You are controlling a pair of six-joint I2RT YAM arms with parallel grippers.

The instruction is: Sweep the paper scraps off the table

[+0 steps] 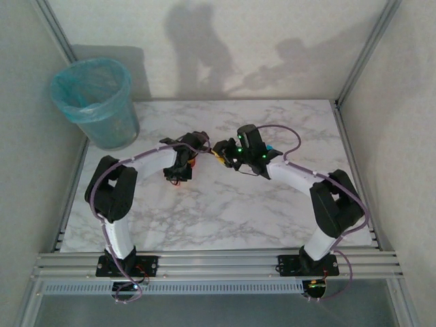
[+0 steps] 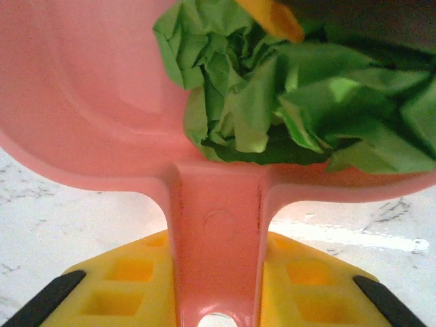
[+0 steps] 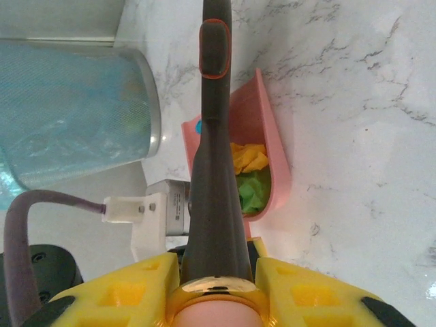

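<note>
Left wrist view looks right into the pink dustpan (image 2: 88,102). The paper scraps (image 2: 293,102) sit inside it, heaped against its back wall. Most of the heap is crumpled green paper, and one orange-yellow scrap (image 2: 272,17) lies on top. The left gripper (image 2: 218,289) is closed tight on the dustpan's handle (image 2: 218,225), with a yellow finger (image 2: 129,279) on each side of it. The white marble table (image 2: 61,218) shows under the pan.

From the right wrist view the pan (image 3: 269,129) is seen from its open side. Yellow scraps (image 3: 248,158) and green scraps (image 3: 253,192) lie in it. A small blue speck (image 3: 198,127) peeks out at the pan's edge, just beside the brush (image 3: 214,170). The right gripper (image 3: 216,300) is closed on the brush and holds its dark grey handle, which points toward the pan.

A bin (image 3: 75,116) with a blue bag in it stands near the pan. In the top view the bin (image 1: 95,102) is at the far left corner of the table (image 1: 225,211). I cannot tell what is in the bin. The two grippers are close together over the middle of the table, nearer its far edge.
</note>
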